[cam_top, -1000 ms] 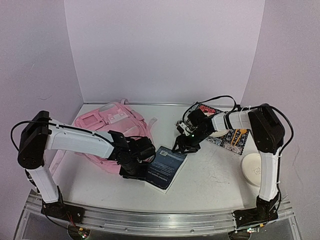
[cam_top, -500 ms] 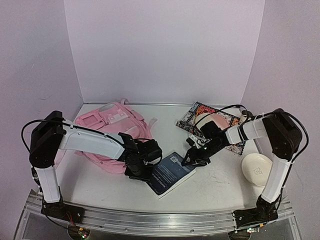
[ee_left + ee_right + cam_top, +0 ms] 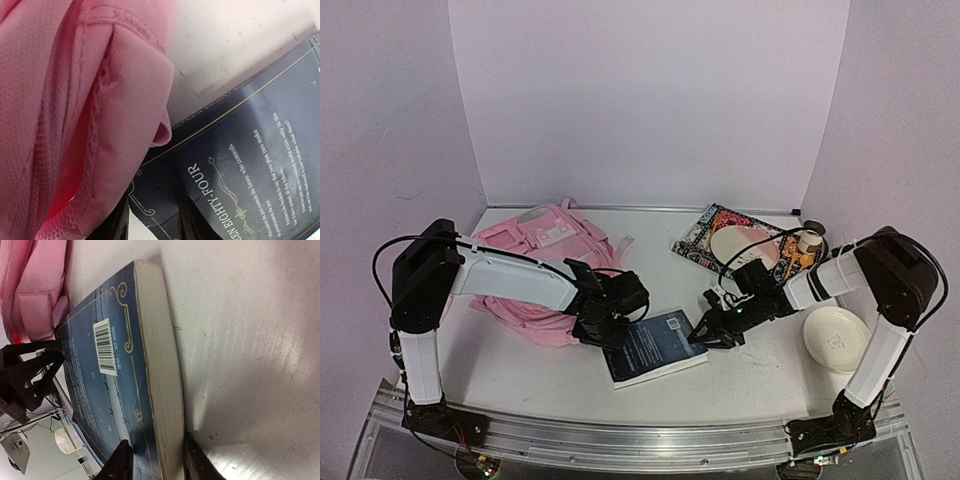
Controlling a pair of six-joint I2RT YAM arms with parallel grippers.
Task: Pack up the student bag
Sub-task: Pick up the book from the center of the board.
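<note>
The student bag (image 3: pixel 535 270) lies pale pink at the back left, its fabric filling the left of the left wrist view (image 3: pixel 75 100). A dark blue paperback book (image 3: pixel 655 347) lies on the table just right of it. My left gripper (image 3: pixel 615 322) is at the book's left corner beside the bag, with its fingers (image 3: pixel 192 220) set either side of that corner (image 3: pixel 157 225). My right gripper (image 3: pixel 705 330) clamps the book's right edge (image 3: pixel 110 370), one finger on the cover and one under the pages (image 3: pixel 156 460).
A patterned pouch (image 3: pixel 705 235) with a pale round item (image 3: pixel 735 245) on it lies at the back right. A small jar (image 3: pixel 809 240) stands beside it, and a white dish (image 3: pixel 835 335) sits at the right edge. Lilac walls enclose three sides.
The book swung round in about the same spot. The right arm came forward and lower, the left gripper shifted right, and both sets of jaws narrowed onto the book.
</note>
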